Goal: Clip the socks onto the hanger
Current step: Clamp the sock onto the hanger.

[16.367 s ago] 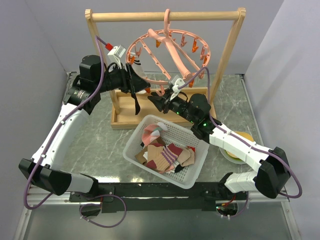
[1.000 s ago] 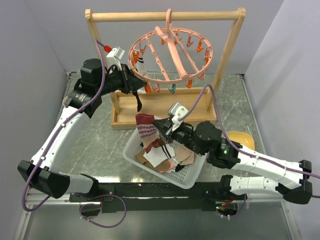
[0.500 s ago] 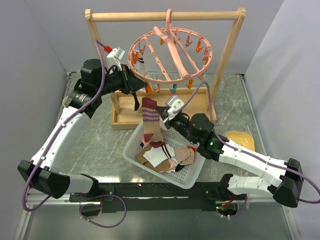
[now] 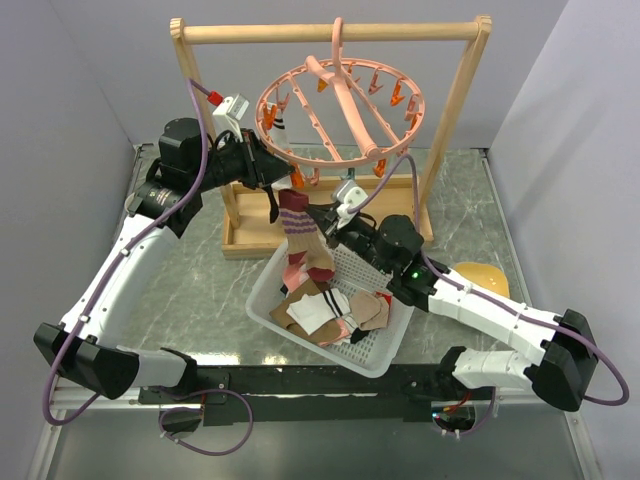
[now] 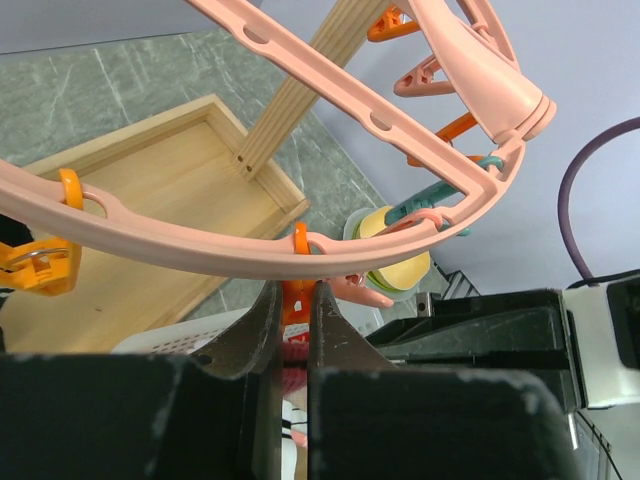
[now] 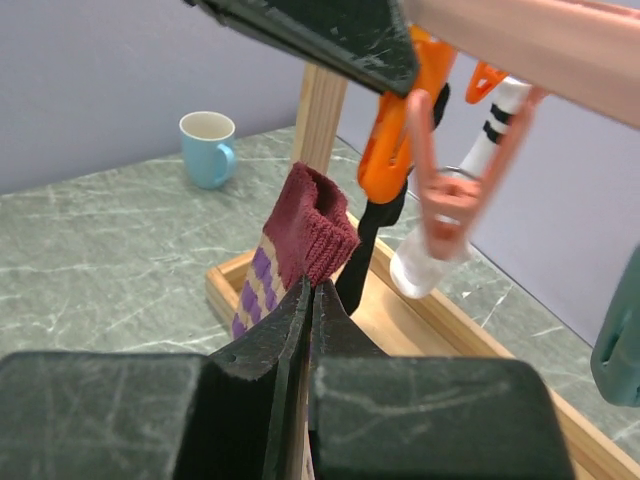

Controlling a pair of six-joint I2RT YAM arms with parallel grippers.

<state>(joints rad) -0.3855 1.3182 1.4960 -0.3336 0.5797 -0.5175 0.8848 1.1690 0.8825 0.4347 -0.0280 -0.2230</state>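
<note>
Right gripper [image 6: 309, 300] is pinched tight on a maroon striped sock [image 6: 300, 230] near its cuff, holding it up just under the salmon-pink ring hanger [image 4: 352, 110]. Just above and beside it, the left gripper [image 5: 293, 312] is closed on an orange clip [image 5: 297, 292] dangling from the ring. Below sits a white mesh basket [image 4: 372, 352] of loose socks [image 4: 320, 310] on a grey-green marbled tabletop [image 4: 200, 290]. Beyond, a wooden rack [image 4: 330, 33] carries the hanger. A blue mug [image 6: 208, 148] stands farther off near pale lavender walls [image 4: 90, 60].
</note>
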